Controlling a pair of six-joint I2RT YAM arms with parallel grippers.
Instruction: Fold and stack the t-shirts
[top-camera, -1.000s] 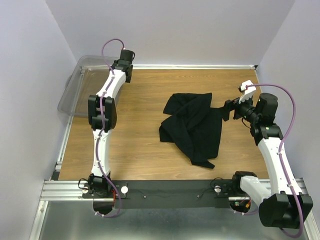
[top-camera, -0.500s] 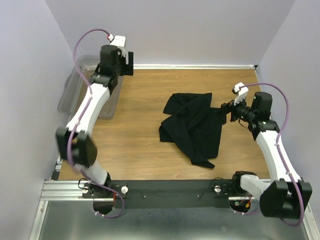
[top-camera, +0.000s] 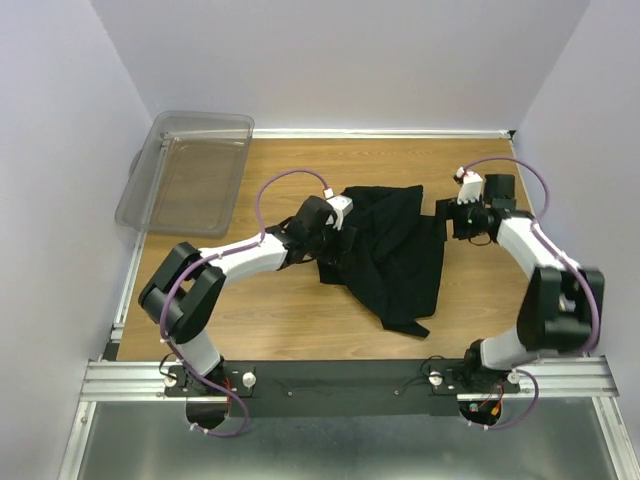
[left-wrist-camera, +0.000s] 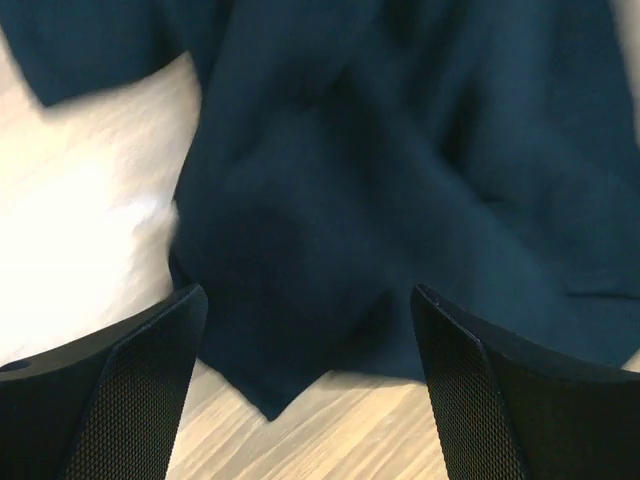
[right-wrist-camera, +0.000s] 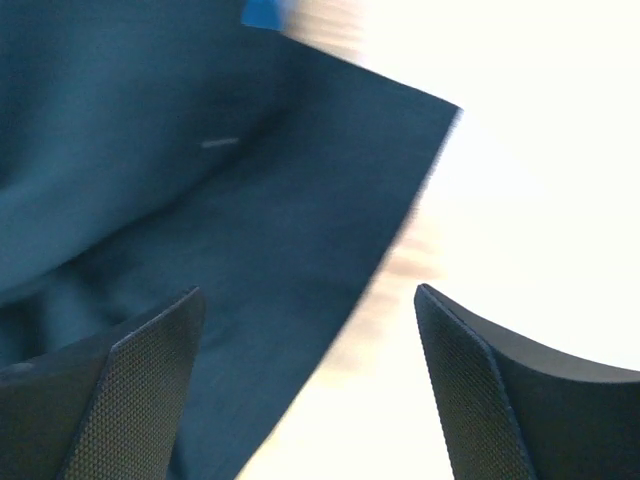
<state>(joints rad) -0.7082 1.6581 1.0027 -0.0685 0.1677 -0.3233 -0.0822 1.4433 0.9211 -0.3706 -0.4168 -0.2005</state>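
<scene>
Left gripper (left-wrist-camera: 307, 300): fingers apart, empty, above the t-shirt's left edge. Right gripper (right-wrist-camera: 310, 295): fingers apart, empty, over its far right hem.

T-shirt (top-camera: 395, 250): black, crumpled, mid-table (top-camera: 250, 300); long axis far to near, narrow end pointing near-right.

Only the right wrist view shows a light-blue patch (right-wrist-camera: 262, 12); only the overhead view shows the clear bin (top-camera: 190, 175), far left.

Both wrist views blurred; t-shirt (left-wrist-camera: 400, 200) cut off there by frame edges. Top view: left gripper (top-camera: 335, 243) hides t-shirt's left edge.

Clear bin (top-camera: 190, 175) sits at table's (top-camera: 262, 312) far-left corner.
</scene>
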